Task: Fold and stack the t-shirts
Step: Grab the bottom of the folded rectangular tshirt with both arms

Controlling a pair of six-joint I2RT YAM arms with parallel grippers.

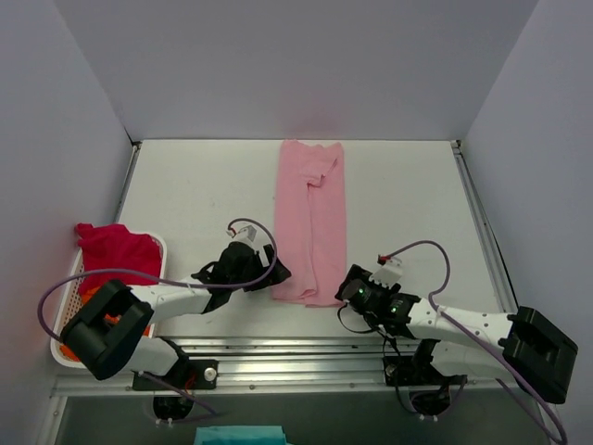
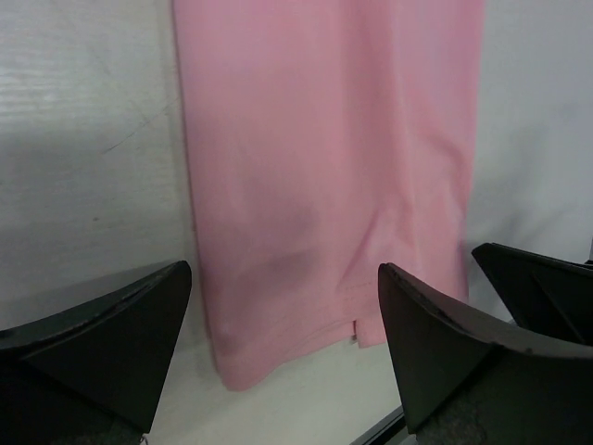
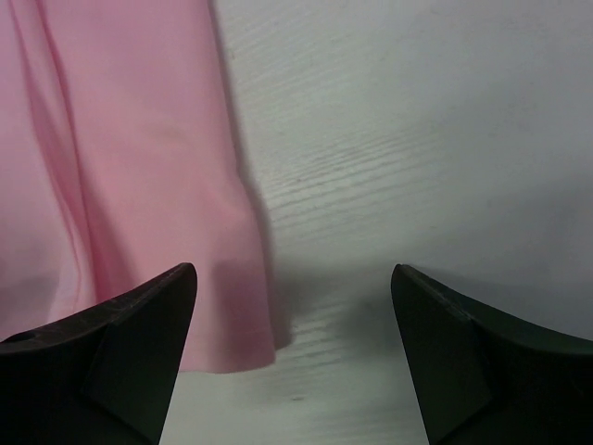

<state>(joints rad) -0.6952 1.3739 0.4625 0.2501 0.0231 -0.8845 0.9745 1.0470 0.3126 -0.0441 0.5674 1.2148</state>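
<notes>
Three t-shirts are in view: one light pink shirt (image 1: pixel 311 222) on the worktop (image 1: pixel 204 185), and one magenta-red shirt (image 1: pixel 116 248) and one orange shirt (image 1: pixel 90 297), only partly showing, at the left. One white basket (image 1: pixel 61 354) holds those two. There are two arms, each with one hand: the left hand (image 2: pixel 283 278) and the right hand (image 3: pixel 292 273). One teal cloth (image 1: pixel 236 435) shows at the near edge.

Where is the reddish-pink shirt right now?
In the top view, the magenta-red cloth t-shirt lies bunched over the white plastic basket at the table's left edge, apart from the folded light pink t-shirt in the middle.
</notes>
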